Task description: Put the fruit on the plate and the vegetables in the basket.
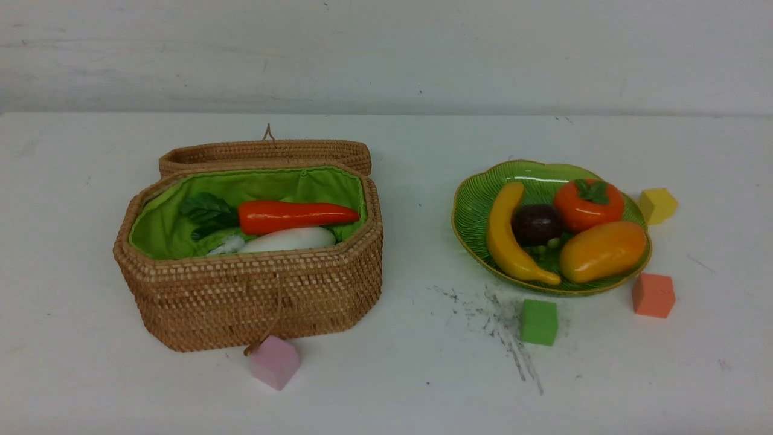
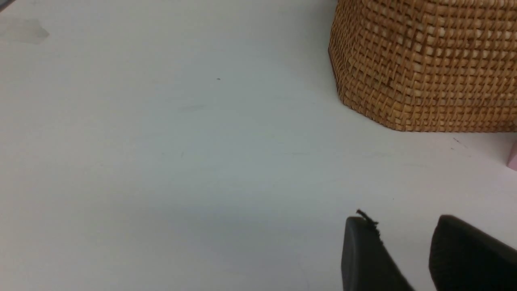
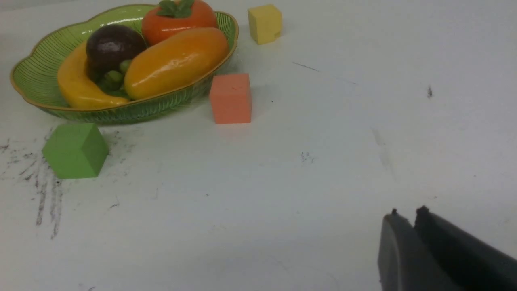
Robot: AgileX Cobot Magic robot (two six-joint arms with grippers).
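while four foam cubes (image 1: 538,322) ring plate (image 1: 477,205) and basket (image 1: 253,296), left pincer (image 2: 408,242) apart, right pincer (image 3: 406,218) nearly together

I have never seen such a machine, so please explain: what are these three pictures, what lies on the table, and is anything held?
A robot with two arms took them. One camera looks forward from between the arms; two sit on the wrists. On the table, the basket holds a carrot and a radish. The plate holds a banana, a mangosteen, a persimmon and a mango. Four foam cubes lie around. The left gripper is open, the right gripper almost shut. Both hold nothing.
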